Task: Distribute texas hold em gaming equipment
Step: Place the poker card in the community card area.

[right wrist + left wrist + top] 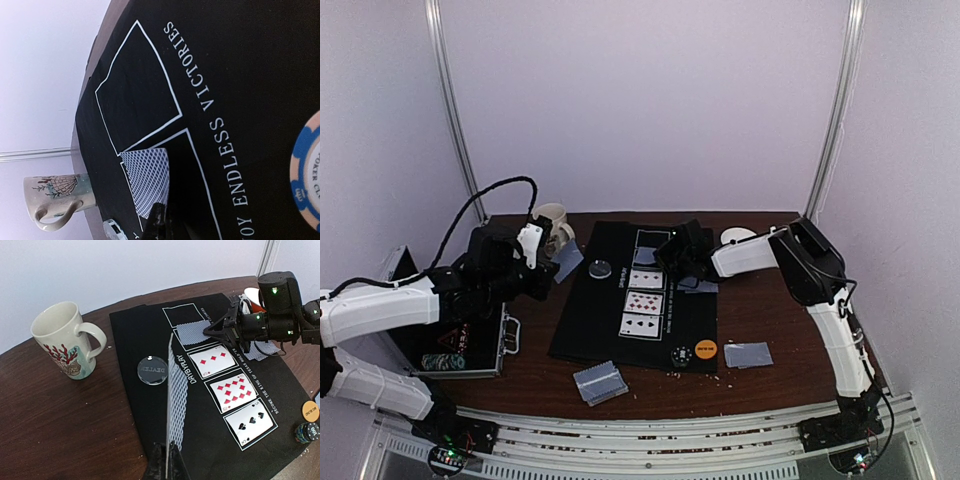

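Card (177, 390) upright in left claw (166, 452)

Soft even light, faint shadows, mild blur

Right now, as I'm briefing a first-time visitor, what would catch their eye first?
Three face-up cards run in a column down the black mat in the middle of the table. The left gripper pinches a grey-backed card near the mat's left edge, while the right gripper grips a face-down card at the column's far end. A patterned mug stands off the mat's far left corner.
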Robot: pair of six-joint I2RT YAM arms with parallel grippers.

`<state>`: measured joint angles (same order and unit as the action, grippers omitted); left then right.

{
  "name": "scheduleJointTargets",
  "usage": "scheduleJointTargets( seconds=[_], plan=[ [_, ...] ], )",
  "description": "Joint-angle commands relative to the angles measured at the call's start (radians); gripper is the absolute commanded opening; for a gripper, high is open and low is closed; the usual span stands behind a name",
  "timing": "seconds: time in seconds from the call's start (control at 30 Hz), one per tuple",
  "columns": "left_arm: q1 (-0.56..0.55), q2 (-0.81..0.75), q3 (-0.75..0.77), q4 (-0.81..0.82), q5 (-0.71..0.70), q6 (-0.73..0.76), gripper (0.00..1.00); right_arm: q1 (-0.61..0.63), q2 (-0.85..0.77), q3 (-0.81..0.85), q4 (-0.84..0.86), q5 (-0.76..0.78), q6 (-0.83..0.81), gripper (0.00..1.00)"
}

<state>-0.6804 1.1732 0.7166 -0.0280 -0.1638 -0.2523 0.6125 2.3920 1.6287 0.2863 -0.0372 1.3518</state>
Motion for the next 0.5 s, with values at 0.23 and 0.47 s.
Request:
scheduleJointTargets(
  seconds=[0.23, 0.47],
  plan=[
    [0.010, 0.003, 0.018, 0.017, 0.003, 0.010, 0.00, -0.016, 0.027, 0.046, -0.088, -0.049, -0.113, 0.00],
    [0.010, 0.002, 0.018, 0.019, 0.003, 0.010, 0.00, -0.023, 0.038, 0.089, -0.144, -0.038, -0.168, 0.00]
  ],
)
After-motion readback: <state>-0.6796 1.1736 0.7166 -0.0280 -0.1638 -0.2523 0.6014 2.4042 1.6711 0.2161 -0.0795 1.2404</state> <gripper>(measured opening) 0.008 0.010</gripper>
